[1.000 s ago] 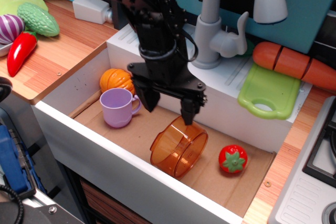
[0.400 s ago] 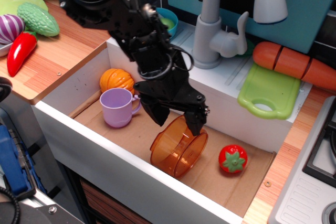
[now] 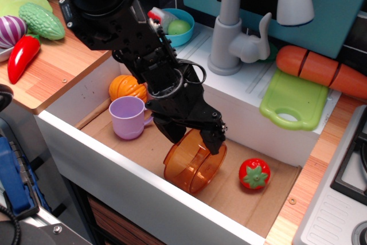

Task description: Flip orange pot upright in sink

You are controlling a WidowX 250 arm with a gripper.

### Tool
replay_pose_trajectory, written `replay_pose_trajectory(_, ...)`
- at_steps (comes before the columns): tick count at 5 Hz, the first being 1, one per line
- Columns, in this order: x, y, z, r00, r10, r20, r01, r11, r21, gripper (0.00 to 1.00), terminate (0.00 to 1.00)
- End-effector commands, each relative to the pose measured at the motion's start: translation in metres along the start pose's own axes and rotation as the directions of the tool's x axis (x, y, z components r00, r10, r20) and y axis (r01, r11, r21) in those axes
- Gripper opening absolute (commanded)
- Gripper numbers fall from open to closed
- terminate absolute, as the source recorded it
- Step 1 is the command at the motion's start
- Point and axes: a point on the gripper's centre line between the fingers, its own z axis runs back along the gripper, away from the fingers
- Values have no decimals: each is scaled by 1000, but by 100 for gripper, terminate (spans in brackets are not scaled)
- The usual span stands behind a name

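While its two black fingers straddle the top of the orange pot [image 3: 194, 168], the gripper [image 3: 192, 139] stands spread wide, one finger on the pot's left side and the other [image 3: 216, 140] pressed at the upper right of its rim; whether it actually pinches the wall I cannot tell. That pot lies on its side on the brown floor of the sink [image 3: 97, 144], mouth facing the lower right. Just left sits a lilac mug [image 3: 128, 117], with a small orange pumpkin [image 3: 127, 88] behind it. A red tomato [image 3: 254, 174] rests to the pot's right. Behind the basin rises the grey faucet [image 3: 231, 27].
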Motion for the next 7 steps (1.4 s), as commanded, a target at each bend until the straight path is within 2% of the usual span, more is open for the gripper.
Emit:
replay_pose_trajectory(1, 3, -11, -6, 1000, 14, 22, -14, 1000, -18, 0, 0)
replay_pose_trajectory(3, 7, -19, -8, 1000, 16, 24, -16, 1000, -16, 0, 0)
replay_pose_trajectory(4, 8, -13, 0, 994, -104, 40, 97, 984, 148, 0, 0)
replay_pose_trajectory(5, 7, -13, 4, 983, -183, 35, 167, 951, 260, 0, 0)
replay_pose_trajectory(6, 2, -18, 5, 971, -238, 30, 214, 915, 343, 100, 0)
replay_pose_trajectory(7, 2, -18, 5, 971, -238, 30, 214, 915, 343, 100, 100)
